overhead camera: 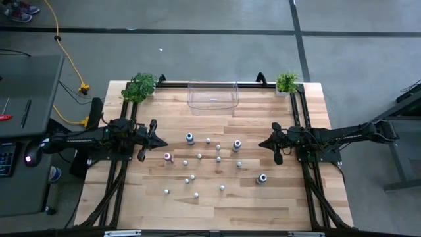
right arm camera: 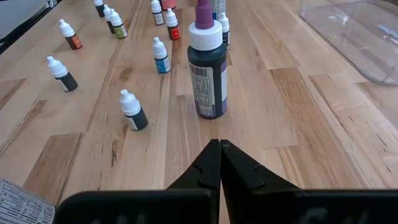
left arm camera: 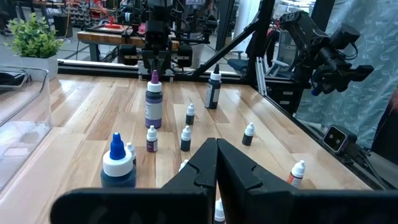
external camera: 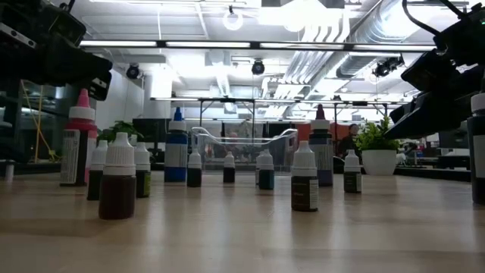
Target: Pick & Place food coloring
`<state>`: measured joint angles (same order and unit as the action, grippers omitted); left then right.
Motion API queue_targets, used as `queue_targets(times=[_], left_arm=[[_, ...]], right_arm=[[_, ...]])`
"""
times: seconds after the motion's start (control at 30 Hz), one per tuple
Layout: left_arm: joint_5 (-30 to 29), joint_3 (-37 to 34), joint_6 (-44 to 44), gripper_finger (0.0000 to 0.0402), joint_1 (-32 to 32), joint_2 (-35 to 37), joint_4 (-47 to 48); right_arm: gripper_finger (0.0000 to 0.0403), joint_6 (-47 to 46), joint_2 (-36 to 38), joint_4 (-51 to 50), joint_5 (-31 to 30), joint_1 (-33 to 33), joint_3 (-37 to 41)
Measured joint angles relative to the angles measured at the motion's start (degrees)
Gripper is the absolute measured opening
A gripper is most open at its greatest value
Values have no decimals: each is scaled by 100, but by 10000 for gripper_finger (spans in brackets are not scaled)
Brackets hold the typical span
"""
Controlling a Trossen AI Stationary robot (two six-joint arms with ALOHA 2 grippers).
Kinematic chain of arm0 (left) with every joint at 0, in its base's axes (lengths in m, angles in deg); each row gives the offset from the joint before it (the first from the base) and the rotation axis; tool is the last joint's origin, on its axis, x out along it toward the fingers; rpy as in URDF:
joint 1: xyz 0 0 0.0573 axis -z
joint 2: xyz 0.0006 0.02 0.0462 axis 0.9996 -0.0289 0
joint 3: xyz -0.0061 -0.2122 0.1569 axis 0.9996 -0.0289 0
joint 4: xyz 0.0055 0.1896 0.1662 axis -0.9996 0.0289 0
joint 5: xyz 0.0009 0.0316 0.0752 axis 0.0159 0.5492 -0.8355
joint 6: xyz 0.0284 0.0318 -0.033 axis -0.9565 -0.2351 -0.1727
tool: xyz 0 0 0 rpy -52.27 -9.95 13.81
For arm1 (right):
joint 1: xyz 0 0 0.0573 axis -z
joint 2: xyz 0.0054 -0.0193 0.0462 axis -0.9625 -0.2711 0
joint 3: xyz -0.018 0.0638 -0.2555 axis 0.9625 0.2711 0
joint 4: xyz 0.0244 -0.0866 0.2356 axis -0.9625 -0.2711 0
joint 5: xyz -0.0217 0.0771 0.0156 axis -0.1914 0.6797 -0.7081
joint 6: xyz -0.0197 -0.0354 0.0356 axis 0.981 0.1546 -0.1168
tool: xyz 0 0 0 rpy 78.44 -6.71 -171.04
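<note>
The food coloring bottles (overhead camera: 219, 158) stand upright on their bases, scattered over the middle of the wooden table. The larger ones include a blue-capped bottle (left arm camera: 117, 165), a purple-capped bottle (right arm camera: 206, 68) and a pink-capped bottle (external camera: 79, 140). Several small white-capped ones (right arm camera: 133, 110) stand among them. My left gripper (overhead camera: 164, 140) hovers shut at the table's left, short of the bottles, with nothing in it. My right gripper (overhead camera: 260, 143) hovers shut at the table's right, its tips (right arm camera: 219, 146) aimed at the purple-capped bottle, apart from it.
A clear plastic bin (overhead camera: 212, 95) sits at the middle of the far edge. Two small potted plants (overhead camera: 139, 85) (overhead camera: 287, 81) stand at the far corners. Dark frame rails run along the left and right sides. Bare wood lies along the near edge.
</note>
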<state>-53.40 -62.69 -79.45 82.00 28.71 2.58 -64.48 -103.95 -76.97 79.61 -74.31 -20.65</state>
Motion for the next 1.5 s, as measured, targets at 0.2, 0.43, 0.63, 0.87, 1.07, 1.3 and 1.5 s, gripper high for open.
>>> queue_targets(times=[0.2, 0.43, 0.63, 0.87, 1.07, 1.3, 1.5], left_arm=[[0, -1, 0, 2, 0, 0, -1], [2, -2, 0, 2, 0, 0, 0], [4, -2, 0, 2, 0, 0, -1], [4, -2, 0, 2, 0, 0, 0], [13, -2, 0, 2, 0, 1, -2], [26, 0, 0, 2, 0, 0, -2], [24, 0, 0, 2, 0, 0, -1]], right_arm=[[0, 0, 2, -1, -2, -1, 1], [0, 284, 0, 1, -17, -1, -1], [0, 760, 2, 503, -41, 0, -1], [0, 594, 2, 1351, 15, 1, -1], [0, 471, 2, 1777, 53, -1, 1], [0, 604, 2, 1765, -228, 1, 0], [0, 597, 0, 1526, -248, 1, -44]])
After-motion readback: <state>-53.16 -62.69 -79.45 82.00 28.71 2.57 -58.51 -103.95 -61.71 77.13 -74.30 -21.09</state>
